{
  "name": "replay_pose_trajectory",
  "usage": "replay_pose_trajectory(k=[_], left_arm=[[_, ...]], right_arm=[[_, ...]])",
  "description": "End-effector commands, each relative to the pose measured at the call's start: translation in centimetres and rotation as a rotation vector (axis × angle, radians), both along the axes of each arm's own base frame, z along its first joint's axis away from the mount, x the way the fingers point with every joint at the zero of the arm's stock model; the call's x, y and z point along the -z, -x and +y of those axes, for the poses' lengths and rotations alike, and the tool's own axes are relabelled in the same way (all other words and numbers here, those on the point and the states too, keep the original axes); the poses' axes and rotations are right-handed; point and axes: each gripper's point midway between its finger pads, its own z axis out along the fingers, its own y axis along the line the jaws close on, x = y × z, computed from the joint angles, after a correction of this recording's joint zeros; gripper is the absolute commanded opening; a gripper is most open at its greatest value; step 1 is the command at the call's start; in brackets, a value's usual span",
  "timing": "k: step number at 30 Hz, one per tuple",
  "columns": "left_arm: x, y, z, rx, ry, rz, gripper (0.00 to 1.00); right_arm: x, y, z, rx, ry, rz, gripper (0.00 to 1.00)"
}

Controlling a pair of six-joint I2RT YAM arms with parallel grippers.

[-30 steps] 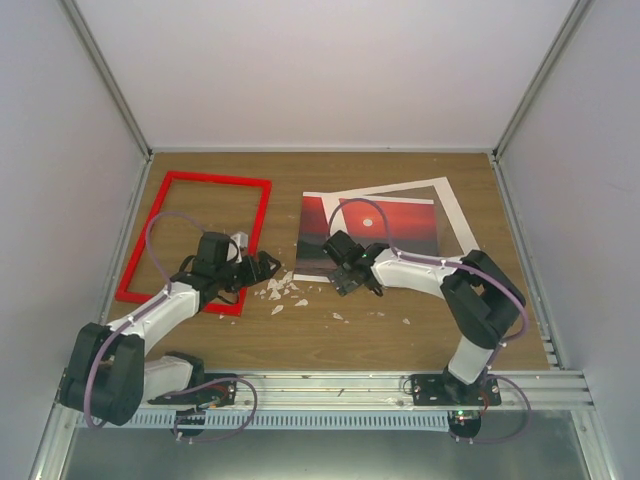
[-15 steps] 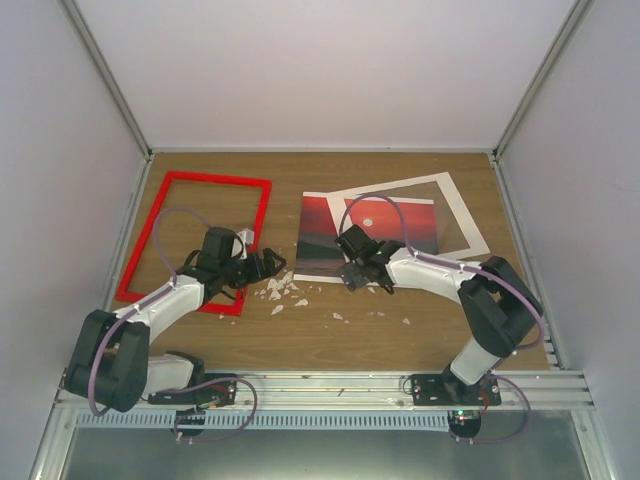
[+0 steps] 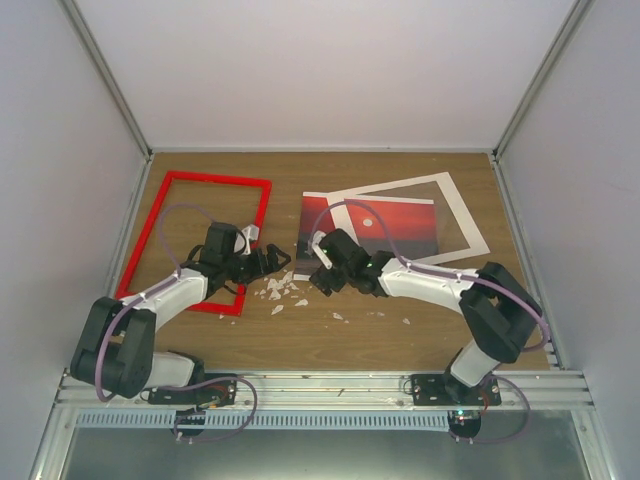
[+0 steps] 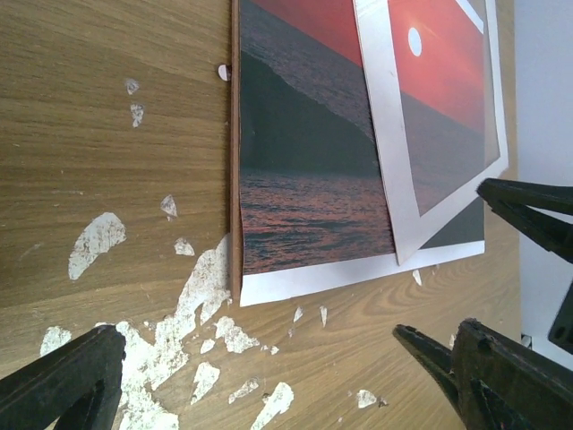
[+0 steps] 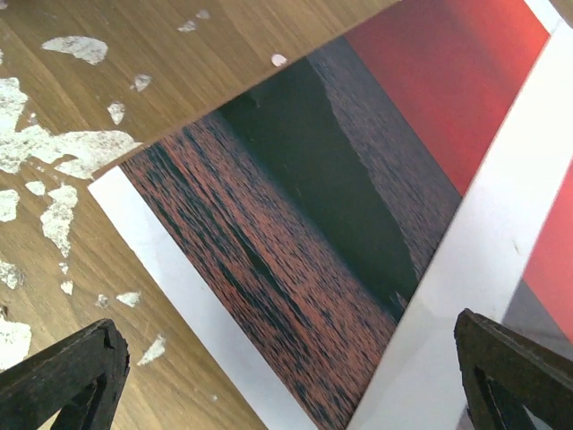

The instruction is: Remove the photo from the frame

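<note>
The red frame (image 3: 205, 179) lies empty at the left of the table, wood showing through it. The photo (image 3: 318, 225), a red sunset print, lies flat at the middle on a brown board (image 4: 235, 179), apart from the frame. A white mat (image 3: 462, 215) rests skewed over the photo's right part. My left gripper (image 3: 274, 259) is open just left of the photo's near corner, over bare wood (image 4: 251, 381). My right gripper (image 3: 316, 265) is open over the photo's near left edge (image 5: 286, 385), with nothing between its fingers. The photo (image 4: 304, 134) (image 5: 295, 206) partly fills both wrist views.
White paint flecks (image 3: 281, 290) are scattered on the wooden table (image 3: 330, 340) between the two grippers. Grey walls close the table in on three sides. A finger of the right gripper (image 4: 528, 208) shows at the right of the left wrist view.
My right gripper has swung left along the photo's near edge to its left corner. The left gripper has edged slightly toward the photo. The white mat shifted a little early on.
</note>
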Motion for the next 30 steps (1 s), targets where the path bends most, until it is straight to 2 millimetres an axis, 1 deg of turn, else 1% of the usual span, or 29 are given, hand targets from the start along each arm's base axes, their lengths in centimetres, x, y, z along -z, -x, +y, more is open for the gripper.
replay_pose_trajectory(k=[1,4,10,14,19,24,30], left_arm=[[-1.6,-1.3,-0.4,0.011,0.037,-0.058,0.99],[-1.4,-1.4,-0.3,0.008,0.038,-0.049,0.99],[-0.7,-1.5,-0.5,0.016,0.044,-0.027,0.99],[-0.4,-1.4,-0.7,0.019,0.047,-0.010,0.99],[-0.4,-1.6,-0.8,0.023,0.052,-0.026,0.99],[-0.1,-1.4,-1.1,0.029,0.051,-0.019,0.99],[0.1,-1.5,-1.4,0.039,0.049,-0.013,0.99]], right_arm=[[0.7,-0.2,2.0,-0.104,-0.003,-0.039,1.00],[1.7,0.1,2.4,-0.137,0.016,-0.030,1.00],[3.4,0.8,2.4,-0.166,0.038,0.001,0.99],[4.7,0.3,1.8,-0.134,0.072,-0.007,1.00],[5.5,-0.1,1.5,-0.110,0.090,-0.022,1.00],[5.5,-0.7,0.9,-0.066,0.104,-0.052,0.99],[4.0,-1.7,0.6,-0.023,0.075,-0.099,1.00]])
